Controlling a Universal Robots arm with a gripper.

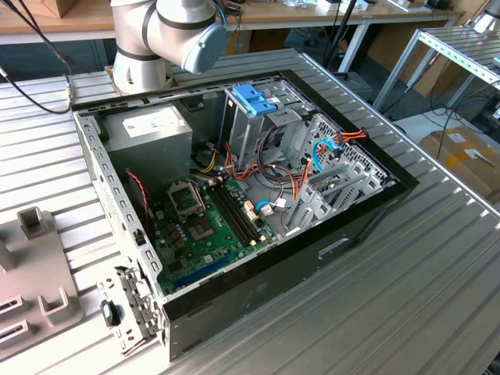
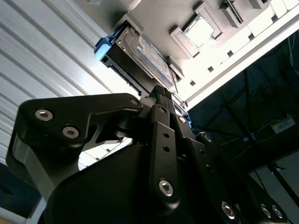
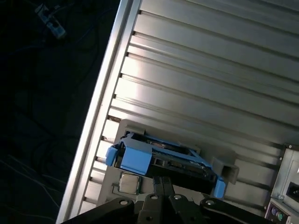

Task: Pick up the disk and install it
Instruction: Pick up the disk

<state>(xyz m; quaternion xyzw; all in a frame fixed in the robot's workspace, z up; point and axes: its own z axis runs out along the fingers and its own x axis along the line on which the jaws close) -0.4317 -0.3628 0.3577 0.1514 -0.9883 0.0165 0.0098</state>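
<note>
The disk [image 3: 163,156] is a flat metal drive with light-blue rails at both ends. It rests in a slot of a grey holder [image 3: 224,161] on the ribbed metal table. In the second wrist view the disk [image 2: 145,53] shows its white-and-blue label and one blue rail end. My gripper [image 3: 163,179] hangs above the disk, its two thin black fingers pressed together with nothing between them. From the other side, the gripper [image 2: 161,89] is seen over the disk too. I cannot tell whether the tips touch the disk.
An open computer case [image 1: 367,211] lies on the table in the exterior view, with a green motherboard [image 1: 203,226], a grey box [image 1: 148,129] and a drive cage topped by a blue bracket [image 1: 254,99]. Part of the grey holder [image 1: 39,289] lies at the exterior view's left. A square chip [image 3: 128,183] sits in the holder.
</note>
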